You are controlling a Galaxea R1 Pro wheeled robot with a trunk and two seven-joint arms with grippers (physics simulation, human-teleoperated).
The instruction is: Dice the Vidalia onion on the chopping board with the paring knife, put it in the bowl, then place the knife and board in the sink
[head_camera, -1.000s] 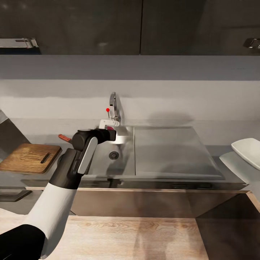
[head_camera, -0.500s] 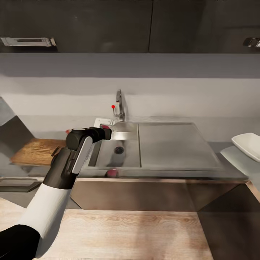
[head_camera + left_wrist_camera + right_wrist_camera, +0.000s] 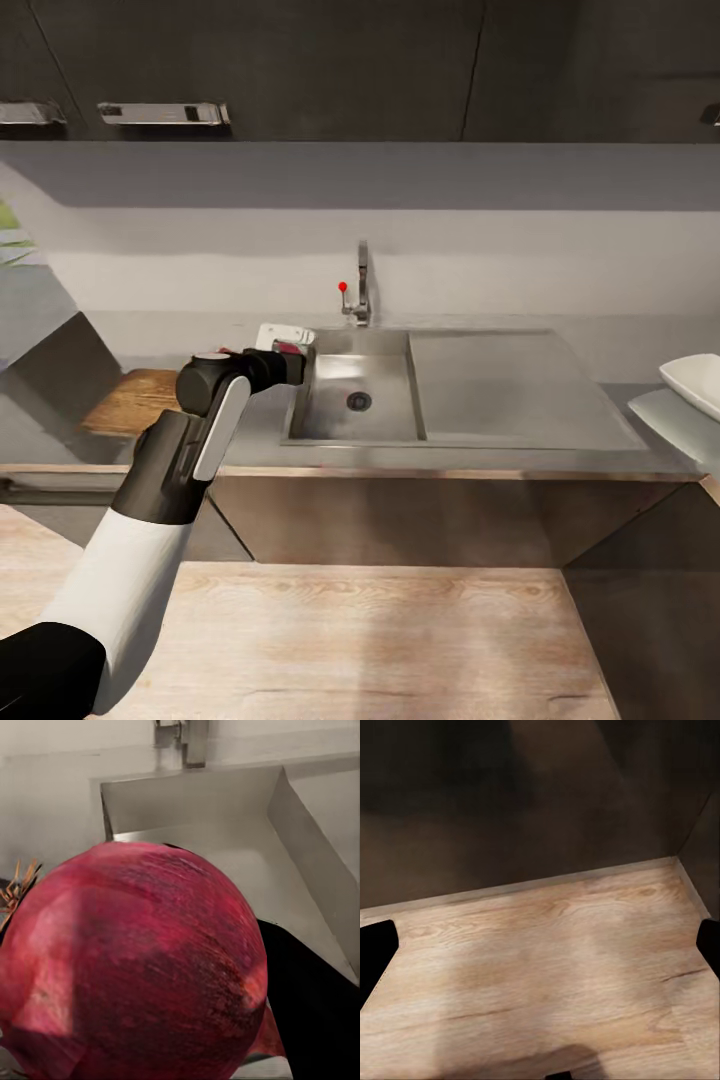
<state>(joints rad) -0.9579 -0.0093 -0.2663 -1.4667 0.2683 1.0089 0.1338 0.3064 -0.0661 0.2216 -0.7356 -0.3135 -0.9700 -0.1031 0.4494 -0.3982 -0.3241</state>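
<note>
Onion (image 3: pixel 135 967), dark red, sits clenched in the left gripper (image 3: pixel 288 352) above the countertop (image 3: pixel 255 440), just left of the sink (image 3: pixel 355 385); the chopping board (image 3: pixel 135 400) lies further left, so the carry should go that way. Right gripper's fingertips (image 3: pixel 375 949) stand apart, empty, over wood floor (image 3: pixel 547 967)

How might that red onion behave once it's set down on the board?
The onion looks round, so it would probably roll on the flat chopping board. Its skin appears smooth and glossy, likely slippery. It seems firm, held in the left tool without visibly deforming.
</note>
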